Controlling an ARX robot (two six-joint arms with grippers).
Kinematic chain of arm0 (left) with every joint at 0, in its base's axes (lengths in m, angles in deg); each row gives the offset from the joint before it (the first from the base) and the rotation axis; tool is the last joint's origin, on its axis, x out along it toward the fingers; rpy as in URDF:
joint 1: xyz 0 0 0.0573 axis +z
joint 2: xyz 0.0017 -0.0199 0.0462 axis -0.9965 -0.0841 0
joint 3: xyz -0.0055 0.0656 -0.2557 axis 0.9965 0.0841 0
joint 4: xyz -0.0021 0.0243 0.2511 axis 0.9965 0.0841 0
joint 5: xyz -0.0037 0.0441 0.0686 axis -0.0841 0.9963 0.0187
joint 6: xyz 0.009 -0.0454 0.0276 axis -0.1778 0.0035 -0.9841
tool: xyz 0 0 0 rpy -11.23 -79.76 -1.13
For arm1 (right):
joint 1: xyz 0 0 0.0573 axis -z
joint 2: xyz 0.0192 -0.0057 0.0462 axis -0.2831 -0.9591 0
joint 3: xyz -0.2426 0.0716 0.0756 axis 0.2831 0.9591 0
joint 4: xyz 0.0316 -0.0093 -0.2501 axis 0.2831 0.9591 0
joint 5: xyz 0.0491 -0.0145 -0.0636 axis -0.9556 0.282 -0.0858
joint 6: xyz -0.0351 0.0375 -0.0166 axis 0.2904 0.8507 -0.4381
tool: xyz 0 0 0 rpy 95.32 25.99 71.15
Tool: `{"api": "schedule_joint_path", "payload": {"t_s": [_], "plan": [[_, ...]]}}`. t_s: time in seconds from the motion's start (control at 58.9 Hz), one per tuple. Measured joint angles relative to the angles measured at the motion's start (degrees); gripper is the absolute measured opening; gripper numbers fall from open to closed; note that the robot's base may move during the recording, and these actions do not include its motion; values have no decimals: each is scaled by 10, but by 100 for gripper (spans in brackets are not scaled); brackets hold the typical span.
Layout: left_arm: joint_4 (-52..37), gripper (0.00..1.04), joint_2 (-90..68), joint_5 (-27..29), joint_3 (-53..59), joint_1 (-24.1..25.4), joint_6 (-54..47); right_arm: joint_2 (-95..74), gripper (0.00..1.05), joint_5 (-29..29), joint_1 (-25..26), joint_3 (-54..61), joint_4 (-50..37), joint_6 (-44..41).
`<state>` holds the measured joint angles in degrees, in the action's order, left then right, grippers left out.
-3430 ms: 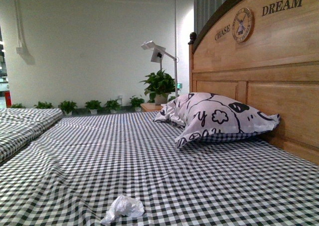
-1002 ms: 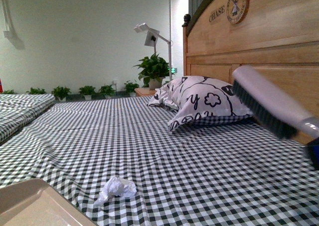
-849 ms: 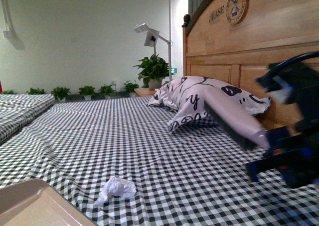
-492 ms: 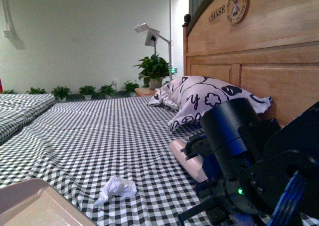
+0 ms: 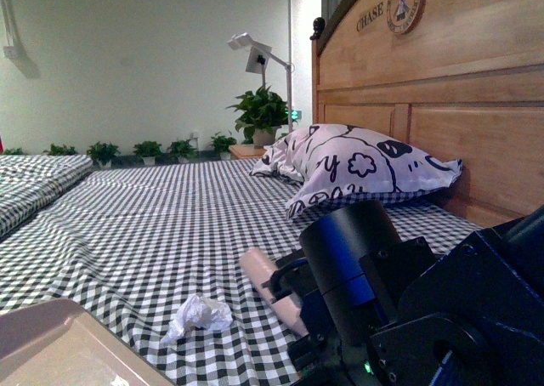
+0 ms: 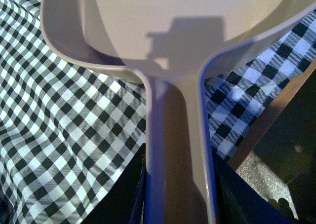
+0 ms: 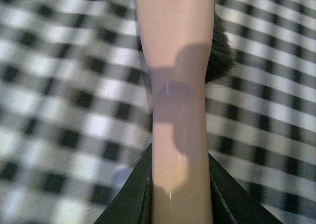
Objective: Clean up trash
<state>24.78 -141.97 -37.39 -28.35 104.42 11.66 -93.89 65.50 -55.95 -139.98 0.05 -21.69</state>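
The trash, a small crumpled wad of white tissue (image 5: 198, 315), lies on the checked bedsheet near the front. The beige dustpan (image 5: 59, 348) sits at the lower left, just left of the wad; my left gripper (image 6: 178, 194) is shut on its handle (image 6: 175, 135). My right gripper (image 7: 180, 194) is shut on the beige brush (image 7: 177, 86), whose dark bristles (image 7: 222, 51) hang over the sheet. In the front view the brush (image 5: 272, 288) lies low, just right of the wad, with the right arm (image 5: 408, 309) behind it.
A white patterned pillow (image 5: 361, 169) leans against the wooden headboard (image 5: 442, 88) at the right. A lamp (image 5: 255, 59) and potted plants (image 5: 259, 114) stand beyond the bed. A folded checked quilt lies at the left. The bed's edge shows by the dustpan handle (image 6: 266, 115).
The right arm swung in from the right and lowered the brush to the sheet beside the tissue. The dustpan came into view at lower left. The camera view shifted slightly.
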Motion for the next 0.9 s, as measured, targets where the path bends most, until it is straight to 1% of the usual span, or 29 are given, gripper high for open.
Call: {"api": "schedule_joint_path", "payload": {"t_s": [0.085,0.187,0.408,0.458,0.543,0.594,0.628,0.679,0.696,0.73,0.815,0.832,0.849,0.866,0.9], "plan": [[0,28,0,0,0,0,0,32,20,-87,0,24,17,-27],[0,28,0,0,0,0,0,62,20,-148,17,31,51,-52],[0,28,0,0,0,0,0,115,20,-201,95,33,120,-94],[0,28,0,0,0,0,0,132,20,-224,111,39,140,-102],[0,28,0,0,0,0,0,156,20,-265,123,49,162,-116],[0,28,0,0,0,0,0,166,20,-275,125,53,165,-125],[0,28,0,0,0,0,0,169,20,-272,127,54,158,-128],[0,28,0,0,0,0,0,165,20,-246,130,53,128,-128],[0,28,0,0,0,0,0,158,20,-214,134,51,106,-124],[0,28,0,0,0,0,0,150,20,-188,138,47,90,-121],[0,28,0,0,0,0,-1,109,20,-78,148,26,38,-107],[0,28,0,0,0,0,-1,95,20,-46,150,21,23,-105],[0,28,0,0,0,0,-1,89,20,-30,151,19,17,-104],[0,28,0,0,0,0,-1,75,20,0,153,14,7,-99],[0,28,0,0,0,0,-1,63,20,28,154,8,3,-92]]}}
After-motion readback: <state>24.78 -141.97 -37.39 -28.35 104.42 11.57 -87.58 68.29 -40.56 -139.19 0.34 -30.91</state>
